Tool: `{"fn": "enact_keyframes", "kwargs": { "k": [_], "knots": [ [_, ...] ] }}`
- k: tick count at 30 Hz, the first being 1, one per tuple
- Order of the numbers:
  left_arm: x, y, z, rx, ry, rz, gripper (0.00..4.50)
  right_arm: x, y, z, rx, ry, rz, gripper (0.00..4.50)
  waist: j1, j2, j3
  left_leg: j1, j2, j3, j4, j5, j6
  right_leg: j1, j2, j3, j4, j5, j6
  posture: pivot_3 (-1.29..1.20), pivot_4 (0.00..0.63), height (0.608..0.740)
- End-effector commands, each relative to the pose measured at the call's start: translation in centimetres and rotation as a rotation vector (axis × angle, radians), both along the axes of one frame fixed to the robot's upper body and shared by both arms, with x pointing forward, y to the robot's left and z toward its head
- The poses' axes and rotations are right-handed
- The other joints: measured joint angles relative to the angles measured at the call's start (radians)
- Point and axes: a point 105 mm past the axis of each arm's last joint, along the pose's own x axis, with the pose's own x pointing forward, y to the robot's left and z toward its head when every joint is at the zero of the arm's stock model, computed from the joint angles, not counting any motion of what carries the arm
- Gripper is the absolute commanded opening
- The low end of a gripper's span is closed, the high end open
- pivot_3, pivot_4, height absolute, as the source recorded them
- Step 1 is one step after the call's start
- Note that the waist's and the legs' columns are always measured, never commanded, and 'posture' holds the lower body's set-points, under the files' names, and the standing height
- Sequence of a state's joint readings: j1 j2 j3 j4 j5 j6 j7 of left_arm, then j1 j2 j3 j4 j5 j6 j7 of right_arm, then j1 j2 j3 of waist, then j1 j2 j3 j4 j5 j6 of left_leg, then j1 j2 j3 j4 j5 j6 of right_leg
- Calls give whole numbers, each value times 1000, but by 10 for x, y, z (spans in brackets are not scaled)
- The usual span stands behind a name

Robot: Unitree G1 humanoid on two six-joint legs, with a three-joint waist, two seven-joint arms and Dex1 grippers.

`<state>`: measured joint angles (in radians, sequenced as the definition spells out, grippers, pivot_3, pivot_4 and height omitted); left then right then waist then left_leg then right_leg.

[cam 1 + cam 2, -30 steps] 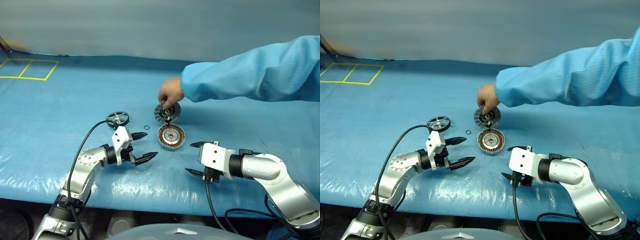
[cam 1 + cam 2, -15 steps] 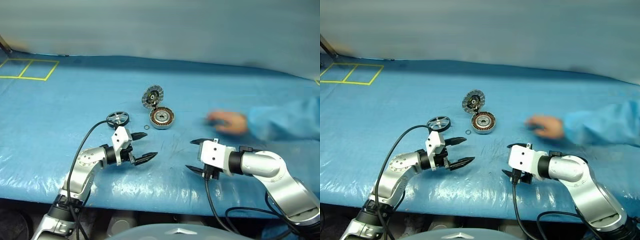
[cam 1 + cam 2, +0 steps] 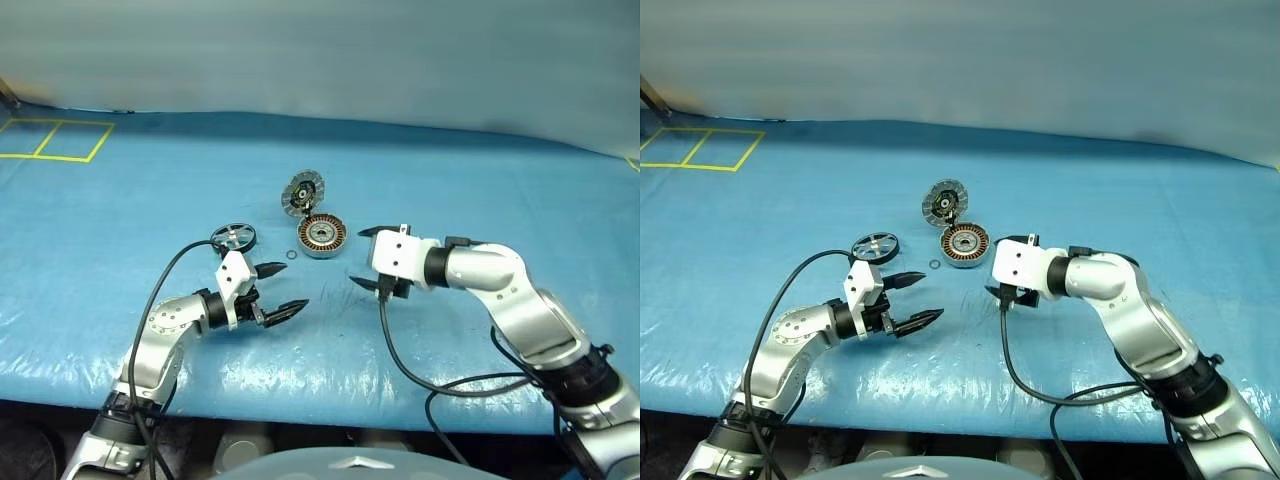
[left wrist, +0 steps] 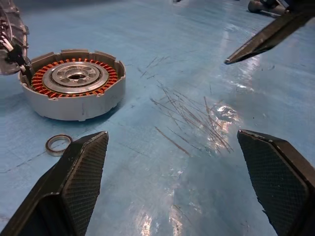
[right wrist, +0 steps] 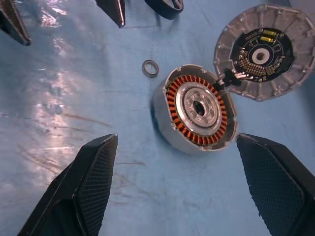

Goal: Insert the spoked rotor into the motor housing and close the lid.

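Note:
The motor housing [image 3: 323, 236], a squat silver puck with copper windings facing up, sits on the blue table cover. The lid [image 3: 304, 192] stands tilted just behind it, segmented face and dark centre showing, joined to the housing by short wires [image 5: 230, 77]. The spoked rotor [image 3: 234, 237] lies flat to the housing's left. My right gripper [image 3: 356, 257] is open just right of the housing, which lies ahead of its fingers [image 5: 93, 177] in the right wrist view. My left gripper [image 3: 297, 285] hangs open and empty nearer the front edge, pointing toward the housing [image 4: 74, 83].
A tiny metal ring [image 3: 291, 255] lies between the rotor and the housing. Yellow tape squares [image 3: 55, 140] mark the far left corner. The blue cover [image 3: 480, 180] spreads wide on all sides, with the table's front edge [image 3: 320, 395] close to both arms.
The person's hand shifted the housing and lid back and left, then withdrew to the right out of view. My right gripper moved forward and left, up beside the housing. The left gripper stayed put.

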<state>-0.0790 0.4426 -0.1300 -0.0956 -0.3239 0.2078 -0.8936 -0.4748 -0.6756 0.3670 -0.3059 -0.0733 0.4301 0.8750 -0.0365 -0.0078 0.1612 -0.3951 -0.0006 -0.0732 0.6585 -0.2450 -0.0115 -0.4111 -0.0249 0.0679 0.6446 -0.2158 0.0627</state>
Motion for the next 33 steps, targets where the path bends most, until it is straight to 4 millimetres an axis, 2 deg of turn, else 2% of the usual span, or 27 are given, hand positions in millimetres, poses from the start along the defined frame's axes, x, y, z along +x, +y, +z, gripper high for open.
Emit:
{"fn": "enact_keyframes", "kwargs": {
  "k": [1,7,14,17,25,30,33],
  "knots": [
    [-1,-2,11,-14,-50,4,4500,21,19,-4,-51,-14,70,4045,-1,0,0,0,0,0,0,0,0,0,0,0,0,3,3,0,150,740],
    [-9,0,9,-15,-47,38,4500,49,39,-23,-148,21,140,4045,0,0,0,-1,0,-1,-3,0,0,-2,0,0,-1,6,-1,0,150,740],
    [-15,7,7,-2,-42,84,4500,66,37,-36,-225,40,136,4045,-1,1,1,-1,-1,-1,-3,0,0,-2,-1,0,-1,6,-1,0,150,740],
    [-18,9,5,-1,-35,99,4500,63,32,-44,-275,69,165,4045,-3,1,1,0,-1,-1,-3,0,0,-2,-1,0,0,5,-1,0,150,740],
    [-18,7,3,-5,-29,99,4500,55,34,-45,-295,61,224,4045,-3,1,1,0,-1,-1,-3,0,0,-1,0,-1,0,5,-1,0,150,740],
    [-13,6,2,3,-33,91,4500,52,25,-64,-363,77,217,4045,-2,1,1,0,-1,-1,-3,0,0,-1,-1,-1,0,5,-1,0,150,740],
    [-11,4,2,-3,-35,79,4500,53,20,-68,-407,61,217,3138,-1,2,1,1,-1,-1,-3,0,0,0,-1,-1,0,5,-1,0,150,740]
  ]
}}
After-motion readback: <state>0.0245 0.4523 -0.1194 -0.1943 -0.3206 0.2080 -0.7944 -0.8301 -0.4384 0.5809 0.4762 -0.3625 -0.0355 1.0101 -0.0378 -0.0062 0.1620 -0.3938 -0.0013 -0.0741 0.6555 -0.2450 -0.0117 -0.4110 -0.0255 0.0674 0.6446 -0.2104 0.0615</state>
